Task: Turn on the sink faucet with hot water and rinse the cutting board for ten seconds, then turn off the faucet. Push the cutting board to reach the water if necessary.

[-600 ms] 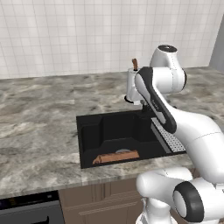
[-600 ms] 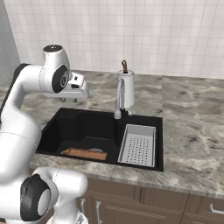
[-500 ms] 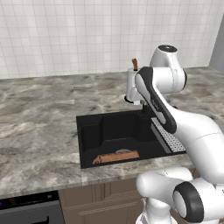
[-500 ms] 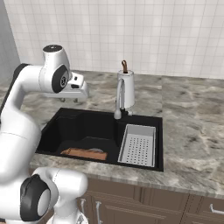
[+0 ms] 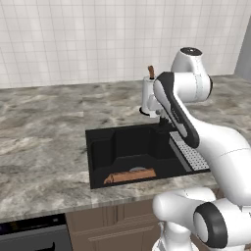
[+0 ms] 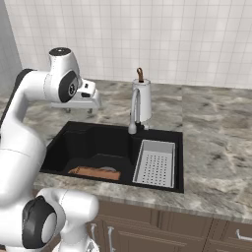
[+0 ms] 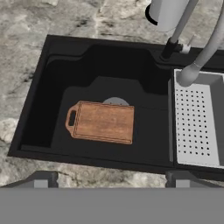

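The black sink (image 7: 30, 109) lies below my hand. On its floor, near the front, lies the orange-brown cutting board (image 7: 103, 121) (image 5: 130, 175) (image 6: 95, 172), flat, partly covering the drain. The grey gooseneck faucet (image 6: 133, 110) rises from the back rim, and its spout (image 7: 205, 48) ends over the perforated tray's edge. No water runs from it. My gripper (image 7: 111, 181) hangs high above the basin, near its back left rim in the right base view (image 6: 90, 109). It is open, with nothing between its fingers.
A perforated grey tray (image 7: 199, 127) (image 6: 156, 163) fills the sink's right side. A white cylinder with a brown knob (image 6: 142, 98) (image 5: 148, 90) stands behind the faucet. Marble counter (image 5: 44, 142) surrounds the basin, and a tiled wall runs behind.
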